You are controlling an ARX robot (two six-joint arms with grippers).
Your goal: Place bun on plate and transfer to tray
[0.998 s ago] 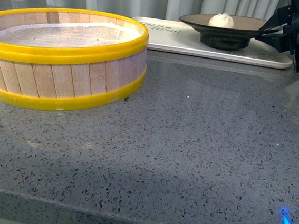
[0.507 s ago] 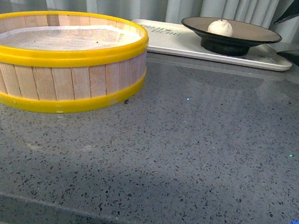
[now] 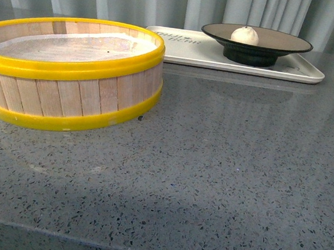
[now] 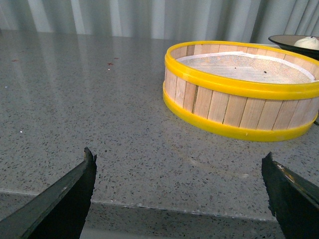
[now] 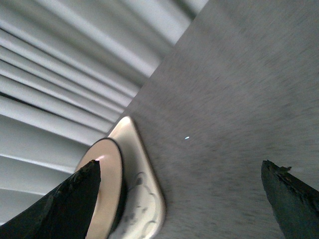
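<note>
Bun (image 3: 245, 34) on plate (image 3: 287, 42) — tray (image 3: 186, 50) beneath

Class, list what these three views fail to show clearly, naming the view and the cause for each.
- Tray lettering: front view, too small to read.
- Bun: left wrist view, cut off by the picture edge.
- Plate: right wrist view, blurred and partly behind a dark finger.
- Steamer basket near wall's inner side: front view, hidden by its own rim.

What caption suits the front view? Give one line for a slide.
Bun sits on the plate, which rests on the white tray behind a yellow-rimmed steamer basket; neither arm in view.
</note>
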